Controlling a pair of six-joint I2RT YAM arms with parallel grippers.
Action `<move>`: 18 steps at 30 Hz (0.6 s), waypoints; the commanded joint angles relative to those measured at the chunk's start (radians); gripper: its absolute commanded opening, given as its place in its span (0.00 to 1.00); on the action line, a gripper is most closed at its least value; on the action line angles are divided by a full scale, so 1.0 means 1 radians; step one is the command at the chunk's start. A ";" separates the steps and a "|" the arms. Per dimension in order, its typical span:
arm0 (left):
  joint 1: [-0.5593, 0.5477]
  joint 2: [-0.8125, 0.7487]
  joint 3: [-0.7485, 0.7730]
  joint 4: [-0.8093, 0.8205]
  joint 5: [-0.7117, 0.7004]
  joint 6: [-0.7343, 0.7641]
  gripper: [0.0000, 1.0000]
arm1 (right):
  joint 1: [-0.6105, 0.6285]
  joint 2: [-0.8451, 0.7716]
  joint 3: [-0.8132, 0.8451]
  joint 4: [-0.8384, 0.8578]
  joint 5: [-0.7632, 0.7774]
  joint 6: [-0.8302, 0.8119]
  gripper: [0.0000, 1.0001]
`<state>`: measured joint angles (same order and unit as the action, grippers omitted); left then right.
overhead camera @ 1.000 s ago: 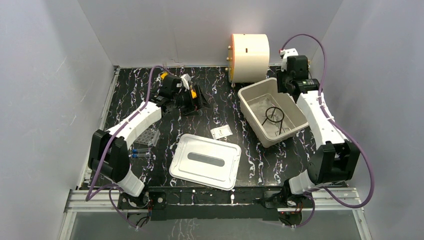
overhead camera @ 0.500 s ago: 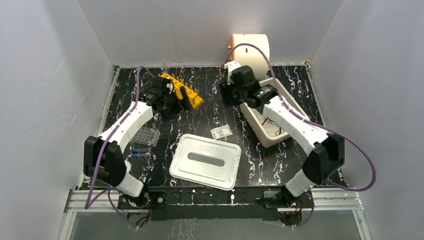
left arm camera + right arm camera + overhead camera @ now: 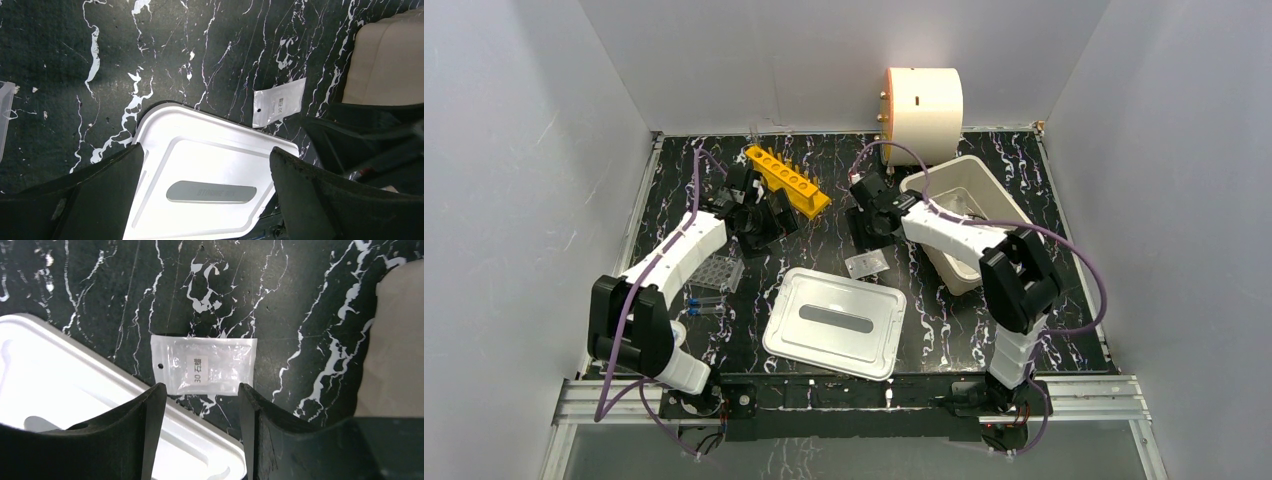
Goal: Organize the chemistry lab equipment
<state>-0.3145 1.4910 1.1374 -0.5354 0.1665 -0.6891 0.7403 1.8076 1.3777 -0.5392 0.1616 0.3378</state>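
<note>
The orange tube rack (image 3: 787,180) lies on the table at the back, left of middle. My left gripper (image 3: 759,220) is open and empty, just in front of the rack and apart from it. In its wrist view its jaws (image 3: 205,152) frame the flat lid (image 3: 200,190). My right gripper (image 3: 869,218) is open and empty, low over the table. A small clear labelled bag (image 3: 204,365) lies just beyond its fingertips (image 3: 201,388) and shows from above (image 3: 865,264). The clear well plate (image 3: 719,272) and blue-capped vials (image 3: 704,305) lie at the left.
The white tub (image 3: 984,270) stands right of middle, with my right arm across its middle. The flat lid (image 3: 834,322) lies at the front middle. The cream drum (image 3: 922,100) stands at the back wall.
My right arm swung from the back right, over the tub, down to the bag at the middle. My left gripper drew back from the orange rack, which now lies uncovered on the table.
</note>
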 commanded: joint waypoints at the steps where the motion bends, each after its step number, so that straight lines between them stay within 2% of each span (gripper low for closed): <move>1: 0.000 -0.049 -0.013 0.004 0.026 -0.012 0.95 | -0.002 0.050 0.026 0.030 0.002 0.059 0.62; 13: 0.002 -0.080 -0.016 0.012 -0.001 -0.014 0.91 | 0.027 0.148 0.036 -0.003 0.052 0.089 0.64; 18: 0.002 -0.078 -0.023 0.017 0.007 -0.020 0.91 | 0.027 0.176 0.021 0.015 0.050 0.091 0.59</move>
<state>-0.3141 1.4536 1.1290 -0.5156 0.1711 -0.7025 0.7647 1.9640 1.3781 -0.5316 0.1886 0.4114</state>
